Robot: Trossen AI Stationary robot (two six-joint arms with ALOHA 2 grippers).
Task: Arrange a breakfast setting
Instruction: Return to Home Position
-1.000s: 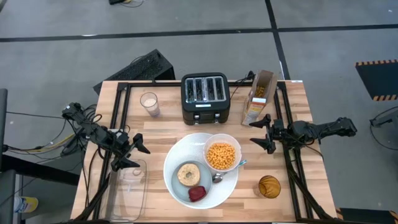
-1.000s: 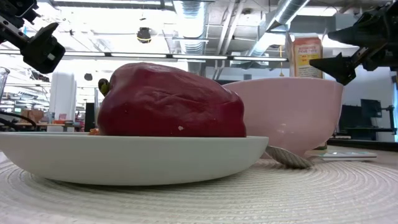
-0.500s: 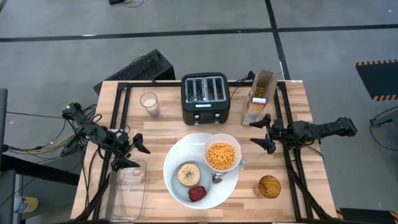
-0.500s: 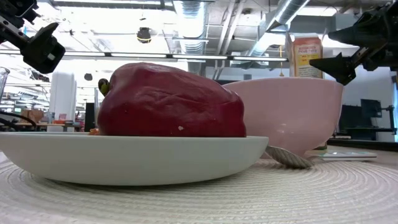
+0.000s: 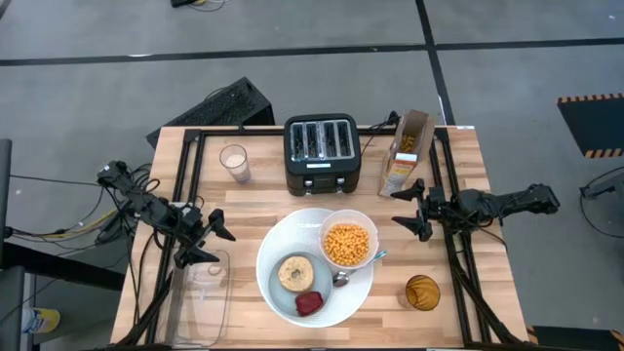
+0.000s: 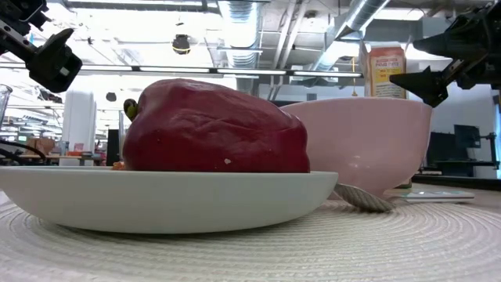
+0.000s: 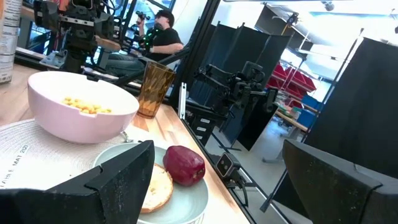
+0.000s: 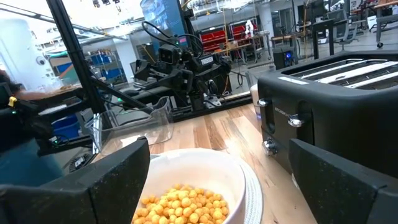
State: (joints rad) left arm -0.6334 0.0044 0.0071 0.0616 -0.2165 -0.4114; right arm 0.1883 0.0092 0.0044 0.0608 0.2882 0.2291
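Observation:
A large round white placemat lies at the table's middle front. On it rests a smaller pale blue-grey plate carrying a round tan bagel and a small red food piece. Beside it, also on the large placemat, stands a white bowl of orange cereal. A blue-handled spoon lies against the bowl's near side. My left gripper hovers open to the left of the plate, my right gripper open to the right of the bowl. Both hold nothing.
A black toaster stands behind the plate, with a cereal box to its right and a glass of milk to its left. An amber cup is at the front right, a clear container at the front left.

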